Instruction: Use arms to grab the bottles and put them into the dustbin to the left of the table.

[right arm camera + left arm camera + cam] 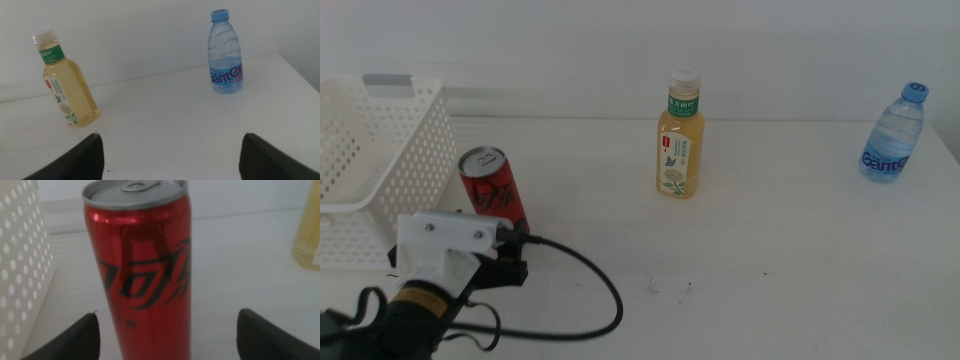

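While middle view hides jaws, left wrist shows left gripper (167, 332) spread around red can (142, 265).

left pincer (167, 340): low at near-left, jaws wide apart | right pincer (172, 157): jaws wide apart

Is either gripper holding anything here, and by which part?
Nothing is held. The left gripper is open around the red can, jaws apart from it; the right gripper is open too.
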`<action>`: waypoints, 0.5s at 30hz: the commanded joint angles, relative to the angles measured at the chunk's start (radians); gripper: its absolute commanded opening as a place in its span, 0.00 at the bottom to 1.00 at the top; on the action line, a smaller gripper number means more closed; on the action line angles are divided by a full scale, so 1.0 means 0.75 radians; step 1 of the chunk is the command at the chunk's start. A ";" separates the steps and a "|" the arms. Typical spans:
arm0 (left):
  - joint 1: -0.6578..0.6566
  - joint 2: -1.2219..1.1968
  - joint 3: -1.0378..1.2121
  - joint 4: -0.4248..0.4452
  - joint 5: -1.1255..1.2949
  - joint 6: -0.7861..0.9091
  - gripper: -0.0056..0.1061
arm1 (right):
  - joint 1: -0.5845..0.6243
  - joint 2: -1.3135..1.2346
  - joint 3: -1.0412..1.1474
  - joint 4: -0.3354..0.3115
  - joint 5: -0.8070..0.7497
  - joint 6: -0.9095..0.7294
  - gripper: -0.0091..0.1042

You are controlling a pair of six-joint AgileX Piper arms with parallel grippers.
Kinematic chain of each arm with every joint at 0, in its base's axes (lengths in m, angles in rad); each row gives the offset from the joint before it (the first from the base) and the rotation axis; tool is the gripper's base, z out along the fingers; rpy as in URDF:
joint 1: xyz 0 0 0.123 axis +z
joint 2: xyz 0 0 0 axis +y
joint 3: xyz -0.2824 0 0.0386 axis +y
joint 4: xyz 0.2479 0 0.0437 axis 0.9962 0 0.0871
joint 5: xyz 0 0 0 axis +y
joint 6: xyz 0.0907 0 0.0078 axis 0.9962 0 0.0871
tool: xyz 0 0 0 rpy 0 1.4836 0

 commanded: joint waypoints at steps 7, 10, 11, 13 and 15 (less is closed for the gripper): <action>-0.004 0.146 -0.155 -0.104 0.037 0.000 0.89 | -0.007 -0.007 0.004 -0.020 -0.015 -0.002 0.84; -0.004 0.193 -0.196 -0.126 0.037 0.000 0.89 | -0.007 -0.007 0.004 -0.020 -0.015 -0.002 0.84; -0.004 0.209 -0.213 -0.134 0.037 0.000 0.89 | -0.007 -0.007 0.004 -0.020 -0.015 -0.002 0.84; -0.004 0.232 -0.244 -0.144 0.043 0.000 0.89 | -0.007 -0.007 0.004 -0.020 -0.015 -0.002 0.84; 0.005 0.262 -0.272 -0.147 0.044 0.000 0.89 | -0.007 -0.007 0.004 -0.020 -0.015 -0.002 0.84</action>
